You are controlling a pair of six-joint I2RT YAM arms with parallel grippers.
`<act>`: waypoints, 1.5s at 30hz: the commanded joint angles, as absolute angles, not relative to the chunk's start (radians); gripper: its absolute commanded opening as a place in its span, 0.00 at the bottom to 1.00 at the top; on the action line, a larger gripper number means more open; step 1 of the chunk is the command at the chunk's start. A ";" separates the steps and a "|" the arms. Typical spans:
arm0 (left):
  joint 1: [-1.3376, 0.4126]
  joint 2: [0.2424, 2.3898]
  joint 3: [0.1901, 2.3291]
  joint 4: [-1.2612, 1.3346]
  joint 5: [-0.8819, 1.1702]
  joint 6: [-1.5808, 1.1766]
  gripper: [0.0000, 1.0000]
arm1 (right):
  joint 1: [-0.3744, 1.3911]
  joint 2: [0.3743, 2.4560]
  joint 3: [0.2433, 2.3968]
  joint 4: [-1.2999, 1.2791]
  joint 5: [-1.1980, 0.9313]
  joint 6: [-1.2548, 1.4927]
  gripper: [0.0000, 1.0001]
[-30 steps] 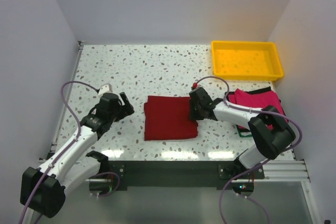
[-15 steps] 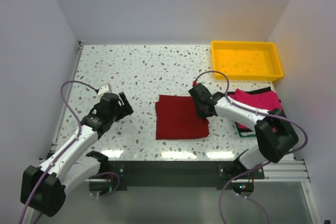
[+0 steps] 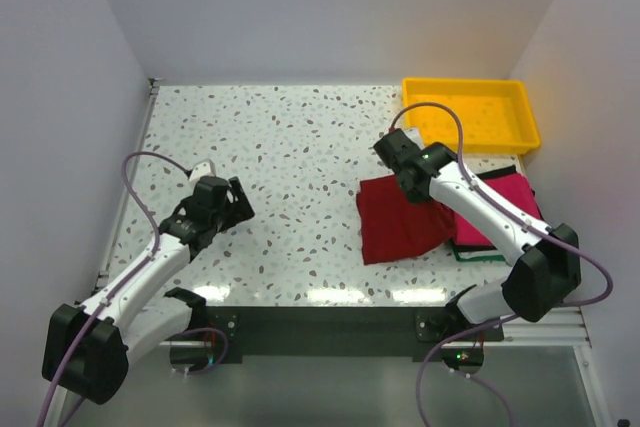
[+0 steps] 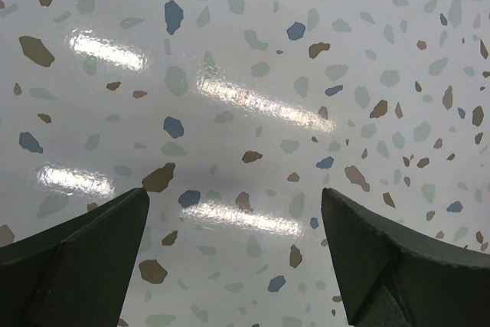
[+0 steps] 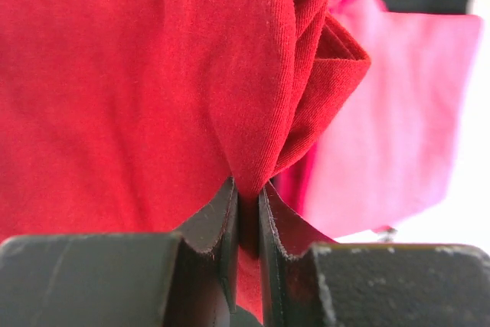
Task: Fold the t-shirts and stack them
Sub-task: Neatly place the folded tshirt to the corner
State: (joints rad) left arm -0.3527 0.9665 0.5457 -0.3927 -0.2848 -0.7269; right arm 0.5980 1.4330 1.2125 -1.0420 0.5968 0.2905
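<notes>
Your right gripper is pinched tight on a bunched fold of the plain dark red cloth t-shirt. Its two fingers all but meet, with only the cloth between them. From overhead, that gripper sits at the red shirt's far edge. The shirt is folded and being lifted, its right edge held up in front of the folded magenta-pink t-shirt. The pink one tops a small stack at the right side of the worktop. A black t-shirt shows along the stack's far edge and a strip of green cloth along its near edge. Beyond the stack, in the far right corner, stands the yellow plastic rectangular tray. The stacked shirts lie on the worktop, nearer you than the tray. Your left gripper hangs wide open over the speckled surface with nothing in its hold, well apart from the shirts
</notes>
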 commanded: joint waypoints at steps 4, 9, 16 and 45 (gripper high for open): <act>-0.341 0.951 0.529 -0.325 -0.284 -0.703 1.00 | 0.537 1.416 1.373 -1.230 0.735 0.213 0.00; -0.337 0.966 0.529 -0.319 -0.265 -0.698 1.00 | 0.508 1.390 1.455 -1.256 0.742 0.155 0.00; -0.334 0.992 0.525 -0.308 -0.244 -0.695 1.00 | 0.500 1.355 1.586 -1.264 0.670 0.078 0.00; -0.314 1.034 0.518 -0.293 -0.248 -0.686 1.00 | 0.172 1.341 1.615 -1.336 0.716 -0.058 0.00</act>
